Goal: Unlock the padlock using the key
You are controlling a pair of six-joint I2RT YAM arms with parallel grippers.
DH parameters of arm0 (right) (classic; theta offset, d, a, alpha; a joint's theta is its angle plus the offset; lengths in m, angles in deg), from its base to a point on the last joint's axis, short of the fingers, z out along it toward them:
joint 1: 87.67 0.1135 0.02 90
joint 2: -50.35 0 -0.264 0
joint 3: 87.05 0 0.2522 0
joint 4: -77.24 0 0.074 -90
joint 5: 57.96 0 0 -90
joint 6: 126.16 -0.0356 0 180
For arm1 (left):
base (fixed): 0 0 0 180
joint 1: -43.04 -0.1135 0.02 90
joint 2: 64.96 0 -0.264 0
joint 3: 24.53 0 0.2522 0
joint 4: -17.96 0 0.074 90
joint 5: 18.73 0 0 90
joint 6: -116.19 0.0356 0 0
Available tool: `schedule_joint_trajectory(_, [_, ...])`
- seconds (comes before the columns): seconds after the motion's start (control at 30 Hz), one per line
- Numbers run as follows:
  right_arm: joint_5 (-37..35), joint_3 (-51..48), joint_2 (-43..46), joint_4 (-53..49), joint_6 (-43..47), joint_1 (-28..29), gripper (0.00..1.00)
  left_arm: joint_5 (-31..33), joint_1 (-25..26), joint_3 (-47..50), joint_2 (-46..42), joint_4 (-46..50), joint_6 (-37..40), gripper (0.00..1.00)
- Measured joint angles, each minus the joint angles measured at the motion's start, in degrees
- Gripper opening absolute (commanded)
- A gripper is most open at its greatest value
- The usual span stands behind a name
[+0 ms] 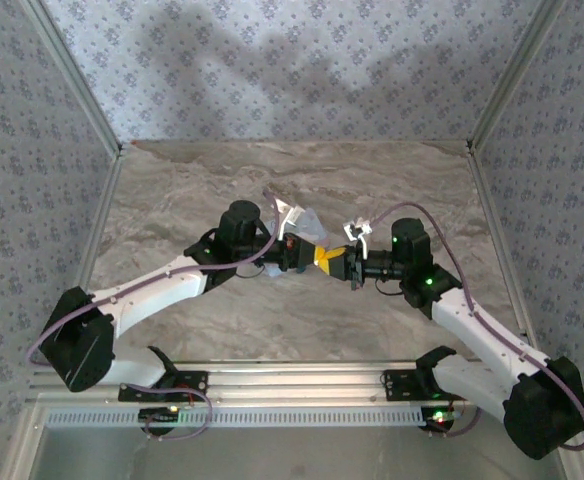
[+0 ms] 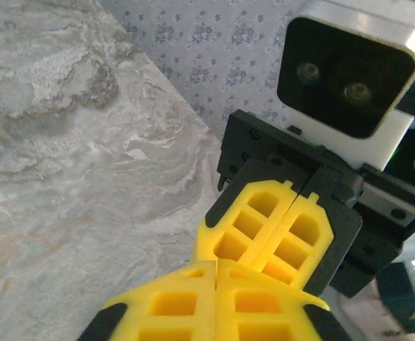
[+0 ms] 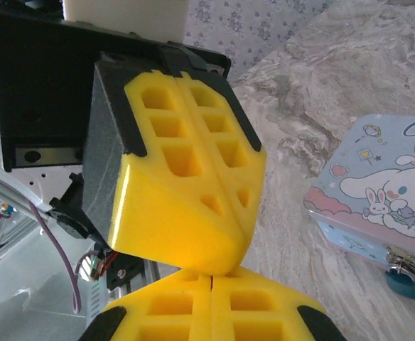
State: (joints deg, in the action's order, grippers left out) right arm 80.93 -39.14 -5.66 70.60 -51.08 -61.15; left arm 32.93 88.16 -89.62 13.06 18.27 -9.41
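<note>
My left gripper (image 1: 319,255) and right gripper (image 1: 338,261) meet tip to tip above the middle of the table. Both are shut, their yellow fingers pressed together. In the right wrist view my right gripper (image 3: 211,280) sits at the bottom, and the left gripper's fingers (image 3: 186,177) rest on its tip. In the left wrist view my left gripper (image 2: 216,273) touches the right gripper's fingers (image 2: 275,231). The teal-blue padlock (image 3: 405,283) hangs on the front of a light-blue cartoon tin (image 3: 378,188) that stands on the table beside the grippers. The key is hidden.
The marble tabletop (image 1: 302,330) is walled by patterned panels on three sides. The tin shows as a pale patch (image 1: 309,218) just behind the left wrist. An aluminium rail (image 1: 292,385) with both arm bases runs along the near edge.
</note>
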Motion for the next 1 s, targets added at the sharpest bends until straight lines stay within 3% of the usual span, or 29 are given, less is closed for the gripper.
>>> schedule_joint_trajectory(0.17, [0.04, -0.66, 1.07, 2.32, -3.26, -1.92, 0.32, 2.43, 0.09, 0.07, -0.02, -0.72, -0.94, 0.0])
schedule_joint_trajectory(0.4, [-0.09, -3.85, 5.16, 9.55, -10.38, -3.56, 0.48, 9.27, 0.37, 3.19, -1.62, -6.6, -5.25, 0.0])
schedule_joint_trajectory(0.73, [-2.19, -4.35, 2.8, 13.31, -14.21, -0.57, 0.49, 13.79, 0.44, 4.79, -3.87, -9.97, -7.58, 0.0])
schedule_joint_trajectory(1.0, [-3.78, -3.72, -1.05, 15.17, -14.86, 1.4, 0.45, 13.99, 0.44, 4.79, -4.22, -10.16, -7.61, 0.0])
